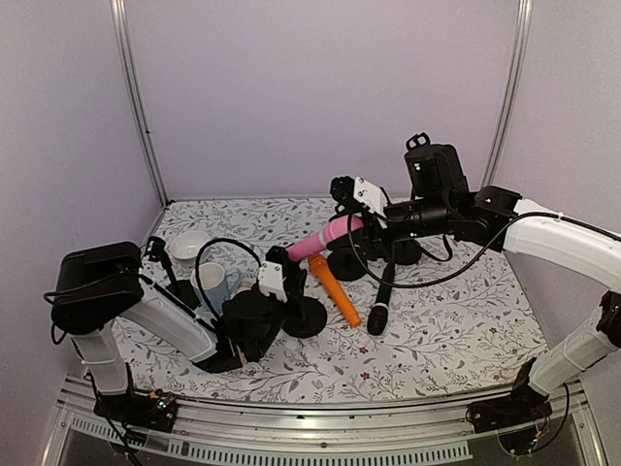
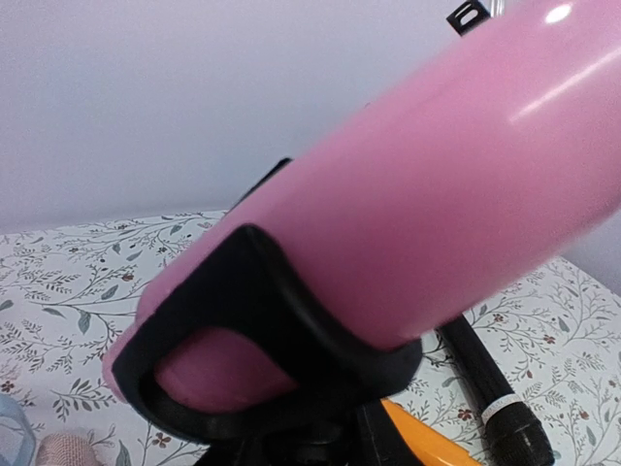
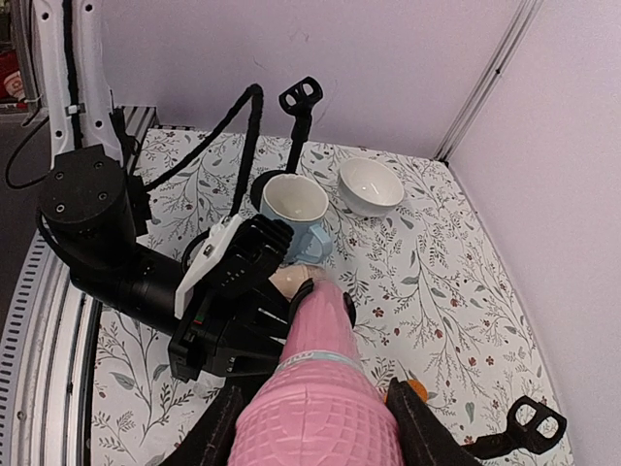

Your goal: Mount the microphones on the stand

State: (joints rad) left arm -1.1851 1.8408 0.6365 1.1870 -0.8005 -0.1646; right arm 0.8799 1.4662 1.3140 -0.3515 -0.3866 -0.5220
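Observation:
My right gripper [image 1: 374, 228] is shut on the head end of the bright pink microphone [image 1: 325, 238], my fingers [image 3: 218, 437] on either side of it [image 3: 320, 388]. Its tail end lies in the black clip [image 2: 262, 320] of a stand [image 1: 306, 316]. My left gripper [image 1: 279, 280] grips that stand's stem just below the clip. The orange microphone [image 1: 335, 289] and the black microphone [image 1: 380, 301] lie on the table to the right of the stand. The pale beige-pink microphone [image 3: 294, 282] lies under the clip, next to the mug.
A blue-and-white mug [image 1: 215, 283] and a white bowl [image 1: 189, 245] stand to the left. Two more round stand bases [image 1: 349, 262] [image 1: 406, 252] stand under my right arm. A further clip [image 1: 155, 250] stands at the far left. Purple walls close in the table.

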